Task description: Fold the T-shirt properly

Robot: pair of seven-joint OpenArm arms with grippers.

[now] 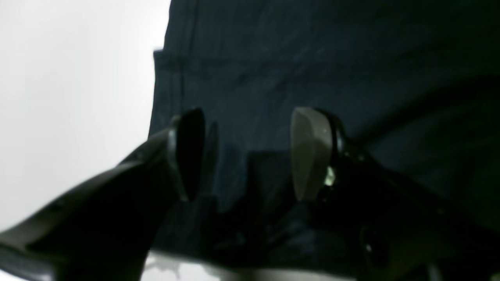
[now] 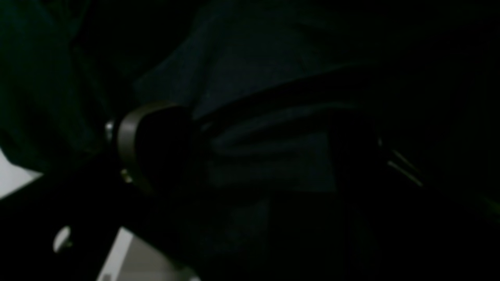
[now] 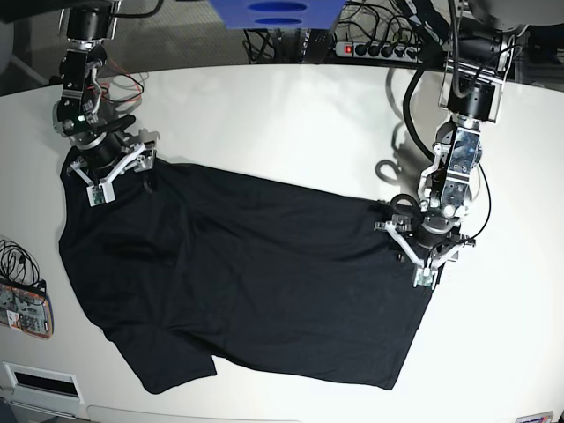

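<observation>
Right tool (image 3: 104, 167) above T-shirt (image 3: 238, 273) upper-left corner, cloth bunched at fingers, spread unclear; shirt flat on white counter (image 3: 291, 123); left tool (image 1: 248, 154) spread, over shirt's right edge; bare counter beyond.

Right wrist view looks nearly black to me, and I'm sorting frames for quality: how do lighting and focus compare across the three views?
Right wrist view: badly underexposed, the T-shirt barely shows. Left wrist view: soft and blurred, the white table overexposed beside dark cloth. Base view: evenly lit and sharp, with both grippers clear.
</observation>
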